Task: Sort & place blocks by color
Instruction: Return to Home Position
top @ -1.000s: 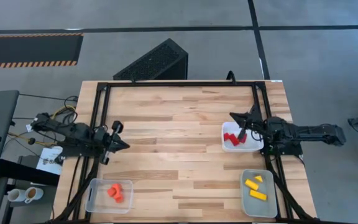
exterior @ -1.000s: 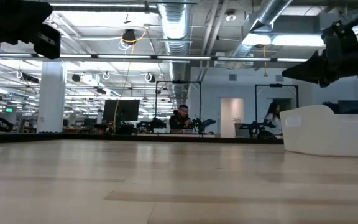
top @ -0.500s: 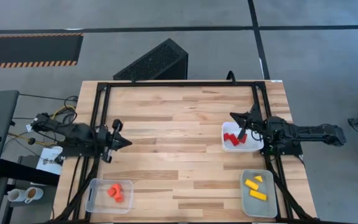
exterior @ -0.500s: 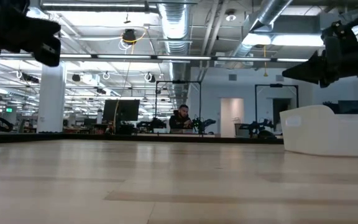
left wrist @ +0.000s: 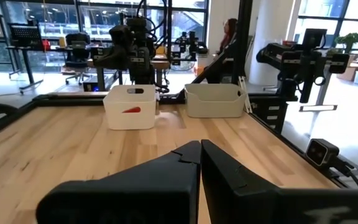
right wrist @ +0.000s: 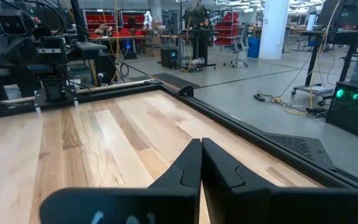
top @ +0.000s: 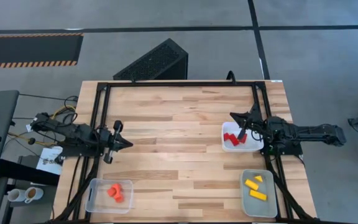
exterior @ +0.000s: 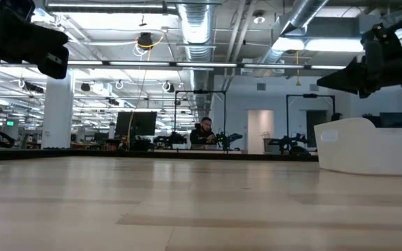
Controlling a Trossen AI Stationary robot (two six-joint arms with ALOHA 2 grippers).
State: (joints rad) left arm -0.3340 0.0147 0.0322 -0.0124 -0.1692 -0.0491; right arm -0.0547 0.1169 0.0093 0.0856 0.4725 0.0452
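red blocks [top: 233,139], orange blocks [top: 116,192], yellow blocks [top: 254,188], in three separate trays [top: 223,145]

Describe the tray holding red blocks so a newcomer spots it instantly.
On the wooden table, look along the right edge, where two trays sit. It is the white tray by the right tool, holding red blocks; the gray tray beside it holds yellow blocks.

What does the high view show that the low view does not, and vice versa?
Only the high view shows the red blocks inside the white tray, the orange blocks in the clear tray and the yellow blocks in the gray tray. Only the low view shows the room behind, with a seated person. Both show the wooden table, the white tray, the left hand at the left edge and the right hand by that tray.
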